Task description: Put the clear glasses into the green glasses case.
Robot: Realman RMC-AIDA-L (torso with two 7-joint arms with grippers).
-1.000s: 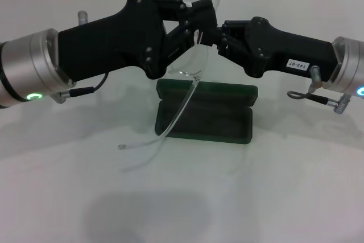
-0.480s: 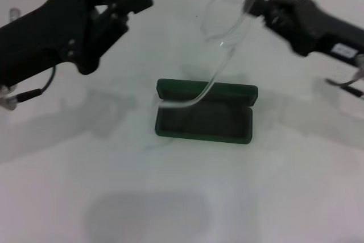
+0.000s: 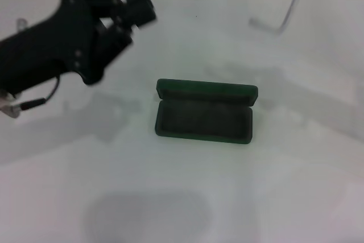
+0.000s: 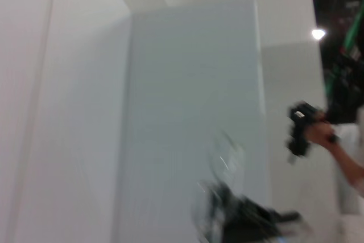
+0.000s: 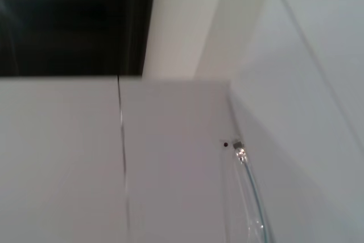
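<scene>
The green glasses case [image 3: 203,119] lies open in the middle of the table, lid hinged back on the far side, dark lining empty. My left gripper [image 3: 134,17] hovers above the table to the case's far left, nearly shut and holding nothing. Of the clear glasses only one thin arm [image 3: 284,18] shows in the head view, hanging in the air at the far right. The left wrist view catches the glasses [image 4: 223,166] blurred above my right gripper [image 4: 242,223], which grips them. One clear arm of the glasses [image 5: 251,194] crosses the right wrist view.
The white table [image 3: 182,197] surrounds the case, with a pale wall behind it. In the left wrist view a person's hand [image 4: 318,135] holds a black device far off.
The left gripper drew back from the glasses to the left. The right gripper carried the glasses up and to the right, leaving the head view.
</scene>
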